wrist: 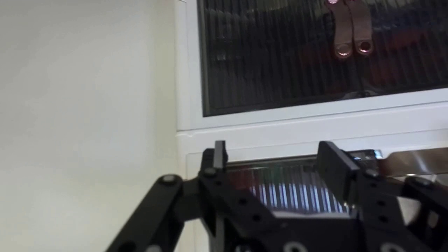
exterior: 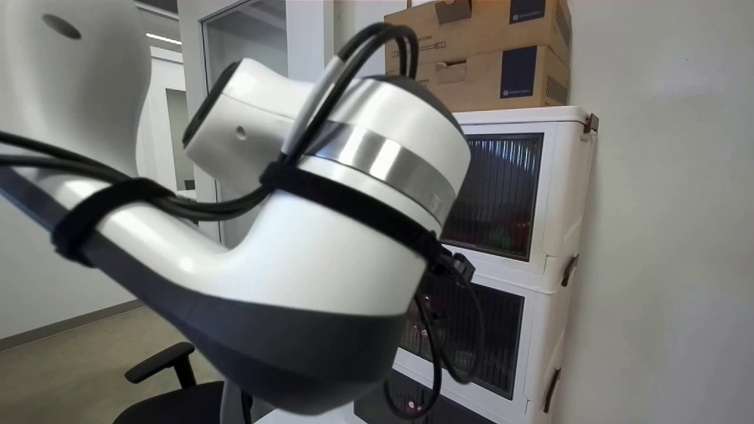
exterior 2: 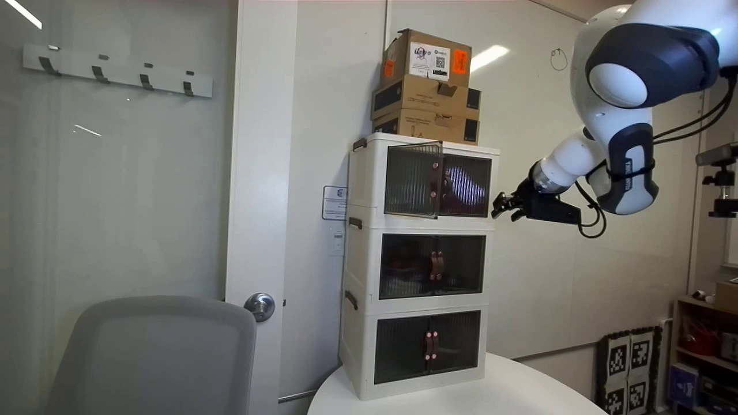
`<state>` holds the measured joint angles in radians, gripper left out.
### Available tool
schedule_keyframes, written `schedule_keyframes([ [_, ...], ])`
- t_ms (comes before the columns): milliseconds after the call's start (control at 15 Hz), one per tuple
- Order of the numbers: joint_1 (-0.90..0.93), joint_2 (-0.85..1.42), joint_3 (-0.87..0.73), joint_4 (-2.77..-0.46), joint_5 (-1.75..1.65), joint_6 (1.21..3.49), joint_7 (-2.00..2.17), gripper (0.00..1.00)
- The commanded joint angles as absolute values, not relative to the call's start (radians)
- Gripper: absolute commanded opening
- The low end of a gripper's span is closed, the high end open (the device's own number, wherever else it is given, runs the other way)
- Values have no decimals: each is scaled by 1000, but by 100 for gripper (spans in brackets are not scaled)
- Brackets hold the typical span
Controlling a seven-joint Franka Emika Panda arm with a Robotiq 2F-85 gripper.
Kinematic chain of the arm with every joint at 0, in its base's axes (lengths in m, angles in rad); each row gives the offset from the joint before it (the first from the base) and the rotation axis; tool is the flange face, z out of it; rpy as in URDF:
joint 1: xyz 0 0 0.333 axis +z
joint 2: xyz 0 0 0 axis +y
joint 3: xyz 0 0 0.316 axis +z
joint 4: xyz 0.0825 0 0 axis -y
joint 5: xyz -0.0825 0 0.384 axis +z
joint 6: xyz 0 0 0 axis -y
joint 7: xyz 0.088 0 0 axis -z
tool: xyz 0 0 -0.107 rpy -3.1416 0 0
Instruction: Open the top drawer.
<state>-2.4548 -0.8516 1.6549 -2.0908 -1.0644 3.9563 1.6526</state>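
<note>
Jaws stand wide apart near the top drawer (exterior 2: 424,181), which lies just to their left in an exterior view, its lower part level with them. The drawer's far door (exterior 2: 408,180), away from the jaws, is swung outward; the near door (wrist: 297,190) shows in the gap between them in the wrist view, which is upside down. Lower than the jaws sit the middle drawer (exterior 2: 406,268) and the bottom drawer (exterior 2: 403,350), both with closed doors, then the white bench (exterior 2: 496,392) that carries the cabinet (exterior 2: 360,253). Brown cardboard boxes (exterior 2: 432,95) are stacked on top, up and left of the jaws. A grey chair (exterior 2: 155,357) stands well apart from the jaws, low and far to their left. The arm (exterior 2: 628,135) reaches from the upper right, behind the jaws; in an exterior view its white joint (exterior: 336,253) hides them.
</note>
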Motion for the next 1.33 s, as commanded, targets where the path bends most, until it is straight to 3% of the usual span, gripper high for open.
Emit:
schedule_keyframes([
  [0,-2450,-874,1678,-1965,-1105,3966,1668,99],
  [600,-2481,-1024,1745,-1677,-1071,3825,1739,100],
  [1267,-2453,-1063,1663,-1645,-996,3755,1784,100],
])
